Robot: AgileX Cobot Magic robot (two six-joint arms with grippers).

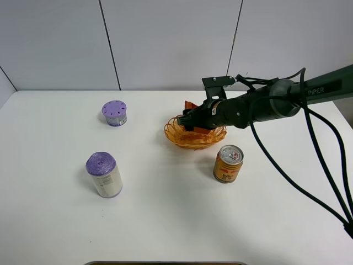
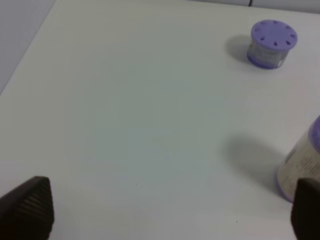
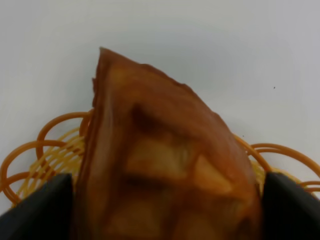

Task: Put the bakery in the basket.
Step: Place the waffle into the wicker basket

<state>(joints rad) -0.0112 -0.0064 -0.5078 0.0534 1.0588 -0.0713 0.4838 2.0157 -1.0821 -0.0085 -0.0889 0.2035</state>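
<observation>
The bakery (image 3: 165, 160) is a glossy orange-brown, with a grid of paler yellowish dimples. The basket (image 1: 194, 144) is orange wire loops, going more yellow toward the middle. The can (image 1: 228, 164) is gold with red print and a silvery top. Both tubs have purple tops: the short tub (image 1: 114, 113) has darker dots on its lid, and the tall tub (image 1: 104, 175) has cream sides. My bench (image 1: 165, 221) is plain white. The pads (image 2: 30, 205) on my left tool (image 2: 165, 220) are black and finely ribbed.

We locate the basket (image 1: 194, 136) right of centre on the table (image 1: 165, 221). The right gripper (image 1: 190, 117) sits over it, clamping the bakery (image 3: 160, 150). The can (image 1: 228, 164) stands just front-right of the basket. Well to the left, the far container (image 1: 114, 113) stands behind the near container (image 1: 103, 175).
</observation>
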